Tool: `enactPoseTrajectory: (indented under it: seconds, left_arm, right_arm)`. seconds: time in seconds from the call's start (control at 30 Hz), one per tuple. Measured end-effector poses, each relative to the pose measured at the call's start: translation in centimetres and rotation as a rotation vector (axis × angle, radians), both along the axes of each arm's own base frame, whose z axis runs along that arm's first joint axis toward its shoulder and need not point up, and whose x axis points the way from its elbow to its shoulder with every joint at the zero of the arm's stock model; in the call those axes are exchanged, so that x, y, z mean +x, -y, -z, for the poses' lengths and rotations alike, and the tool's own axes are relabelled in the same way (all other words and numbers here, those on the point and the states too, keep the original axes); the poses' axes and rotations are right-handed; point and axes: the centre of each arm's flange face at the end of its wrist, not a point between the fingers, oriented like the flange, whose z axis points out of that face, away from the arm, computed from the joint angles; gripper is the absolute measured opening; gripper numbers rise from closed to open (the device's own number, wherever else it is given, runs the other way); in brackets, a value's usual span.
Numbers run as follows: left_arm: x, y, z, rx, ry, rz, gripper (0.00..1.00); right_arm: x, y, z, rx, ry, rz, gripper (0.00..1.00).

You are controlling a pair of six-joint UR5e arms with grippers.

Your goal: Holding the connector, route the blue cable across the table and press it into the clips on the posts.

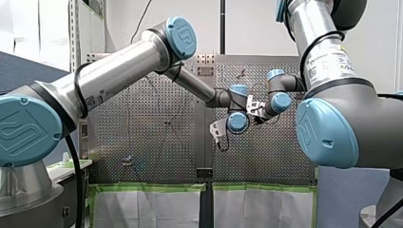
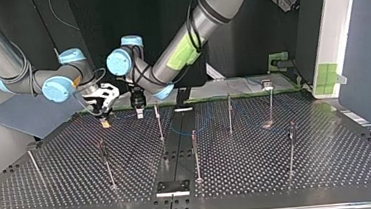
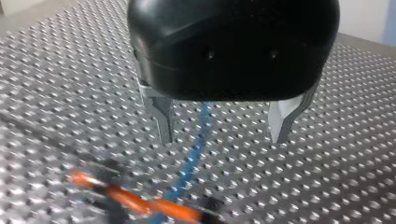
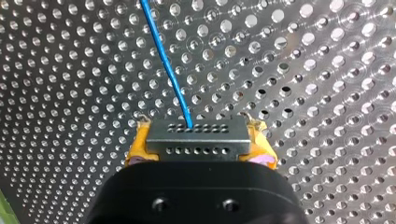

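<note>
In the right wrist view my right gripper [image 4: 200, 150] is shut on a grey connector [image 4: 196, 135], its yellow pads [image 4: 138, 148] on both sides. The blue cable [image 4: 163, 60] leaves the connector and runs ahead over the perforated table. My left gripper [image 3: 222, 140] is open just above the table, and the blue cable [image 3: 198, 144] lies between its metal fingers [image 3: 163, 123]. The right gripper's orange pads [image 3: 135, 200] show blurred at the bottom of the left wrist view. In the top view both grippers are at the far edge, the right gripper [image 2: 105, 118] left of my left gripper [image 2: 139, 110].
Several thin upright posts stand on the perforated table [image 2: 259, 174], among them one [image 2: 159, 121] close to the grippers, one [image 2: 229, 113] and one [image 2: 195, 156]. A black plate [image 2: 173, 186] lies near the top view's front edge. Green tape lines the far edge.
</note>
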Motion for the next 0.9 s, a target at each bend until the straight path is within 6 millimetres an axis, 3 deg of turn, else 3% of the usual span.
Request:
enactPoseTrajectory:
  seconds: [0.33, 0.63, 0.67, 0.7, 0.73, 0.77, 0.8, 0.83, 0.87, 0.9]
  left_arm:
    - [0.7, 0.8, 3.1, 0.015, -0.052, -0.013, 1.00]
    - [1.5, 1.9, 0.9, -0.024, -0.021, -0.031, 1.00]
    - [1.5, 1.9, 0.7, -0.025, -0.019, -0.036, 0.82]
    - [1.4, 2.0, 0.5, -0.025, -0.018, -0.041, 0.82]
    - [1.4, 2.0, 0.5, -0.025, -0.017, -0.045, 0.68]
    - [1.3, 2.0, 0.4, -0.023, -0.017, -0.048, 0.46]
    - [1.2, 2.0, 0.5, -0.021, -0.018, -0.050, 0.46]
    - [1.2, 2.0, 0.6, -0.017, -0.020, -0.052, 0.30]
    - [1.1, 1.9, 0.7, -0.015, -0.022, -0.054, 0.01]
    - [1.1, 1.9, 0.8, -0.013, -0.024, -0.055, 0.01]
  right_arm:
    - [0.3, -0.2, 0.0, 0.001, 0.004, -0.016, 0.00]
    - [0.3, -0.2, 0.0, 0.001, 0.004, -0.018, 0.00]
    - [0.3, -0.2, 0.0, 0.001, 0.004, -0.019, 0.00]
    - [0.3, -0.2, 0.0, 0.001, 0.004, -0.019, 0.00]
    - [0.3, -0.2, 0.0, 0.000, 0.003, -0.020, 0.00]
    - [0.3, -0.2, -0.1, 0.000, 0.003, -0.021, 0.00]
    - [0.3, -0.2, -0.1, 0.000, 0.002, -0.021, 0.00]
    - [0.3, -0.1, -0.1, 0.001, 0.002, -0.021, 0.00]
    - [0.3, -0.1, -0.2, 0.001, 0.001, -0.021, 0.00]
    - [0.3, -0.1, -0.2, 0.001, 0.001, -0.022, 0.00]
